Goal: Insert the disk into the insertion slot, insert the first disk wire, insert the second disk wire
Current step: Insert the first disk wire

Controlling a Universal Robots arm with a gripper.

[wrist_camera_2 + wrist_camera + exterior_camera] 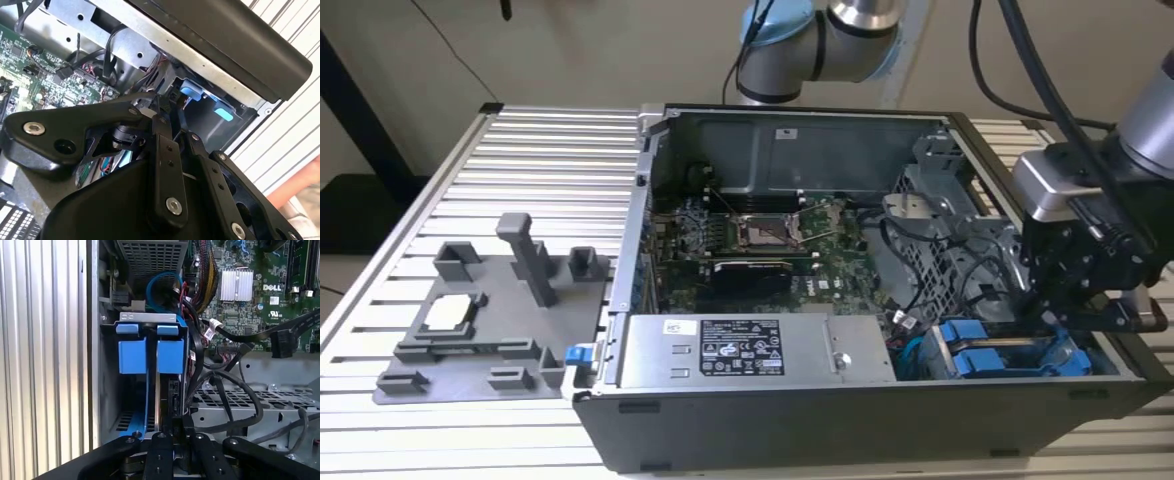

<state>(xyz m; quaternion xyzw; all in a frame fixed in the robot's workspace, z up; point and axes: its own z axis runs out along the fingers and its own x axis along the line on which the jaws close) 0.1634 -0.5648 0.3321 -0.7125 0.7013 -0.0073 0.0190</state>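
Noted ribbed metal counter (534,150) carrying all items. Found open computer case (854,420) lying on its side at the centre and the exterior view's right, side panel off, interior exposed. Recorded robot arm (827,40) standing behind the case, with a further section over the case's corner at the exterior view's right. Found grey fixture plate (480,330) with upright blocks on the counter at the exterior view's left, just beside the case.

Inside the case, logged green motherboard (761,235) toward the far wall, silver power supply (740,350) along the near wall, and metal drive cage (150,317) in the near corner at the exterior view's right.

Located black tool (1051,318) low in that corner, directly over the drive cage. Found it nearly closed, most likely holding something.

Located the disk (171,356) in its blue carrier, seated in the drive cage slot and directly in line with the tool. Found other blue carrier (132,356) just beside it, on the side nearer the case wall, seated likewise.

Noted bundle of black cables (235,390) looping past the cage on the motherboard side, close against the disk's edge. Noted thin blue cable (162,282) curled in a loop beyond the carrier handles. Unable to confirm whether any wire plugged into the disk.
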